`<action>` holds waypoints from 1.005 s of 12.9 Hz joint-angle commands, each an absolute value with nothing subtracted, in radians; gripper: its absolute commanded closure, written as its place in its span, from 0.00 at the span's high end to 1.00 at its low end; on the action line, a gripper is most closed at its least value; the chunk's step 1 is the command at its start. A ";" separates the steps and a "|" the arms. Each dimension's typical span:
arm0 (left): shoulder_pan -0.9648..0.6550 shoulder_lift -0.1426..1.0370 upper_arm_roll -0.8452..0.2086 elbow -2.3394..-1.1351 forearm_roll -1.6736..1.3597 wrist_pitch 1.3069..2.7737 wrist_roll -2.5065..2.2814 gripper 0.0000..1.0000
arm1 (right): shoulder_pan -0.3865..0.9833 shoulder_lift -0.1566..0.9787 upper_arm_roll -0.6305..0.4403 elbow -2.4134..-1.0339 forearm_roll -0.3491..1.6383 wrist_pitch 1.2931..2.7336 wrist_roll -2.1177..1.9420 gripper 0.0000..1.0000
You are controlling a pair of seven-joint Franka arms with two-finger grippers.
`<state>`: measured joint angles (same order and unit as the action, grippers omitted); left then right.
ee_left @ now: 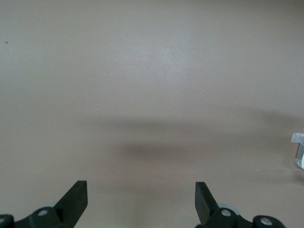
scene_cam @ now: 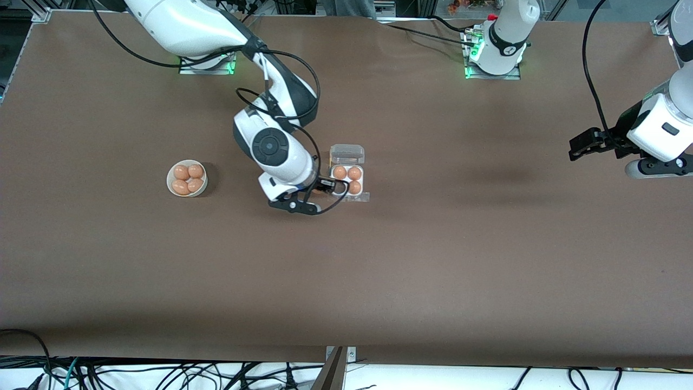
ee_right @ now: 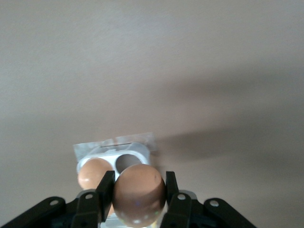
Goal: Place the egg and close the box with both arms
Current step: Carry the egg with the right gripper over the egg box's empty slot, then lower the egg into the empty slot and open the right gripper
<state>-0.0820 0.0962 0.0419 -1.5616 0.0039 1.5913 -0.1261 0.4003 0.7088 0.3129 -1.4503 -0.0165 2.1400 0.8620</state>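
Orange-brown egg [ee_right: 138, 194] pinched in right hand [ee_right: 138, 202] over box [ee_right: 114, 151].

Right tool [ee_right: 138, 192] clamps egg [ee_right: 138, 194] above box [ee_right: 114, 154].

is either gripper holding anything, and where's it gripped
The right gripper holds an egg by its sides, over the box. The left gripper is open and holds nothing.

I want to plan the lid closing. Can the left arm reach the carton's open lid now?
Probably yes, but not at once: the left end effector hangs open over bare table, apart from the egg carton. Nothing lies between; the right end effector holds an egg over it.
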 commanded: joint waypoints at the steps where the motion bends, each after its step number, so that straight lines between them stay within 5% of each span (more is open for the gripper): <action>1: -0.081 0.106 0.044 -1.534 -0.015 1.574 -0.114 1.00 | 0.437 0.776 0.310 -1.384 -0.025 2.157 0.884 0.13; 11: -0.094 0.106 0.041 -1.531 -0.015 1.574 -0.113 1.00 | 0.480 0.844 0.307 -1.384 -0.026 2.224 0.888 0.15; 12: -0.095 0.106 0.041 -1.531 -0.015 1.574 -0.114 1.00 | 0.480 0.845 0.307 -1.384 -0.026 2.226 0.887 0.24; 13: -0.095 0.106 0.041 -1.531 -0.017 1.574 -0.114 1.00 | 0.476 0.845 0.307 -1.384 -0.026 2.226 0.882 0.69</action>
<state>-0.0912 0.0969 0.0386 -1.5597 0.0038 1.5913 -0.1261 0.4668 0.8252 0.3114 -1.4176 -0.0171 2.2260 0.8677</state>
